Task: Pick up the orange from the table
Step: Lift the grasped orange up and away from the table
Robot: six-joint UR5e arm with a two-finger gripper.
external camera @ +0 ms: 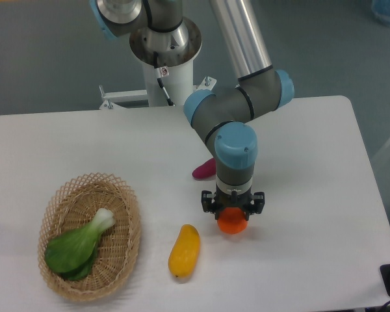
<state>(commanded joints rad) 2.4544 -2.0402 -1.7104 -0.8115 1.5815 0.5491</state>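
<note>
The orange point(233, 225) is a small round bright-orange fruit on the white table point(312, 162), right of centre near the front. My gripper point(233, 213) points straight down directly over it, and its black body covers the orange's top. The fingers reach down around the upper part of the fruit, but the wrist hides them, so I cannot tell whether they press on it. The orange's lower half shows below the gripper, at or just above the tabletop.
An elongated yellow-orange fruit point(184, 251) lies just left of the orange. A wicker basket point(120, 250) holding a green bok choy point(78, 246) stands at front left. A purple vegetable point(204, 169) lies behind the arm's wrist. The table's right edge is near.
</note>
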